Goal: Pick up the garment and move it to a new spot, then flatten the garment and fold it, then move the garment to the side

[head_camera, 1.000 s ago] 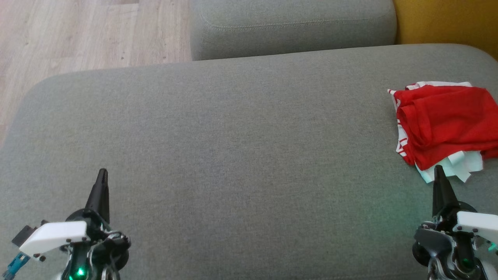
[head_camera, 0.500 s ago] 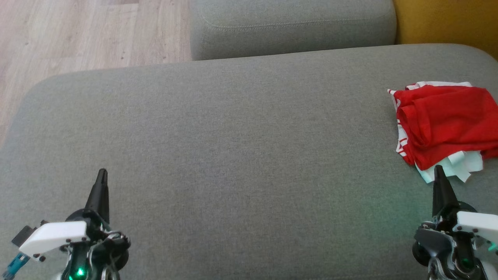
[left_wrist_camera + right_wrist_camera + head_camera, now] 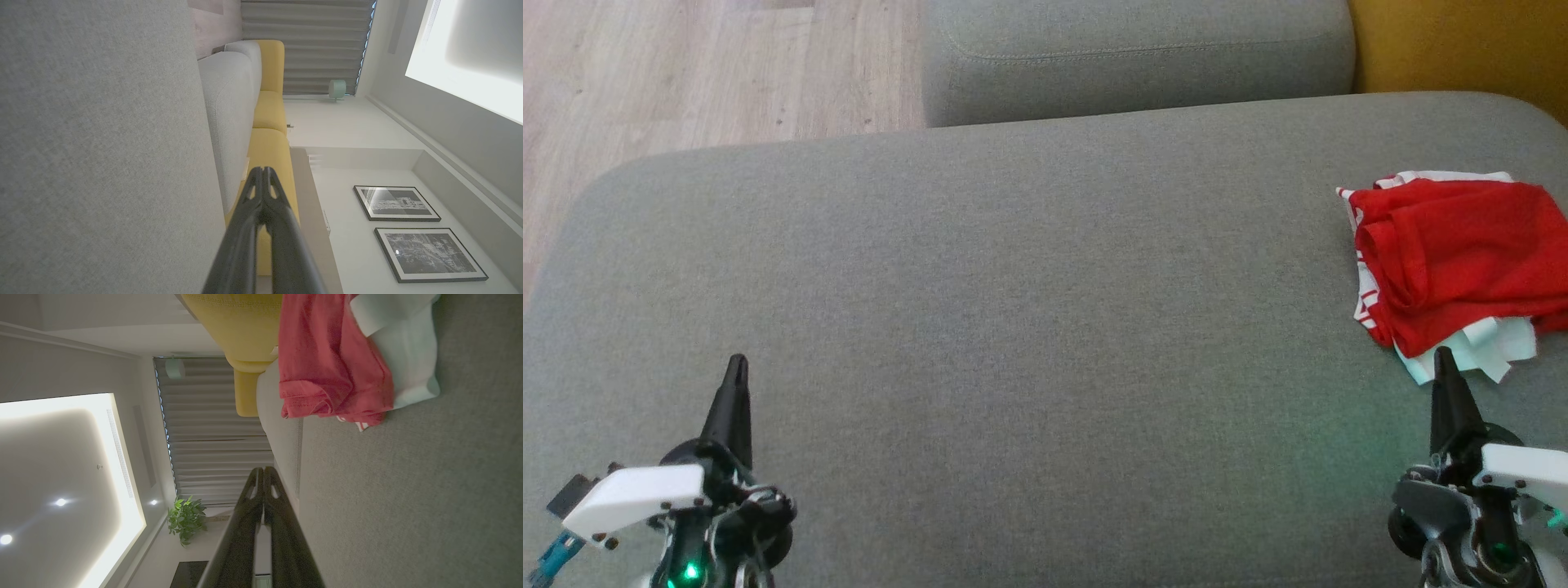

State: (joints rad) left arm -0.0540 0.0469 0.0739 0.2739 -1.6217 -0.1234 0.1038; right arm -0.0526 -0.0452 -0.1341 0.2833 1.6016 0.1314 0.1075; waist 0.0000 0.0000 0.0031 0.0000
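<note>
A red and white garment [image 3: 1458, 261] lies folded in a loose bundle at the right side of the grey cushion [image 3: 1013, 327], running off the right edge of the head view. In the right wrist view the garment [image 3: 339, 367] shows its red hem and a white flap. My right gripper [image 3: 1444, 353] is shut and empty, its tip just in front of the garment's white near edge; its fingertips [image 3: 263, 470] meet. My left gripper [image 3: 738, 359] is shut and empty at the lower left, far from the garment, and in the left wrist view the left gripper [image 3: 261, 169] points along the cushion.
A second grey cushion [image 3: 1135, 57] lies beyond the first, with a yellow seat [image 3: 1462, 45] at the top right. Wood floor [image 3: 686, 73] lies past the cushion's far left corner.
</note>
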